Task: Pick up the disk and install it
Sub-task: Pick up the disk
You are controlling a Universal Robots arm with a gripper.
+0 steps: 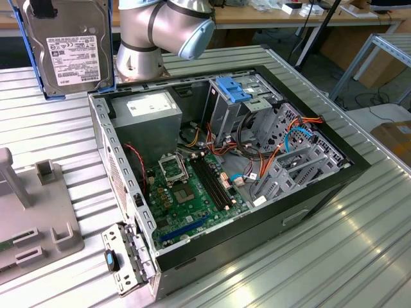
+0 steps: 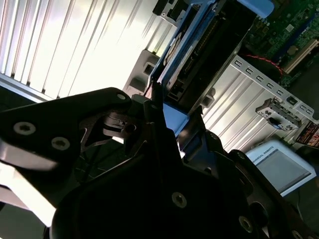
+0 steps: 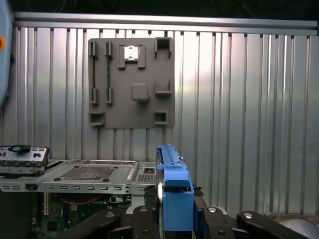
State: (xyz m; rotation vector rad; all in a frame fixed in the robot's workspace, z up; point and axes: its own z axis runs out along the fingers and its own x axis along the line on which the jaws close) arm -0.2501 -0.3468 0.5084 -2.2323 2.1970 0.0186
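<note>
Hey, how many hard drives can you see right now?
1: the disk, gripped in the claw above the table, beside the open case; others may be hidden inside it.

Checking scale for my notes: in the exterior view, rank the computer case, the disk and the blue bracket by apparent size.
1. computer case
2. disk, probably enlarged by being nearer the camera
3. blue bracket
</note>
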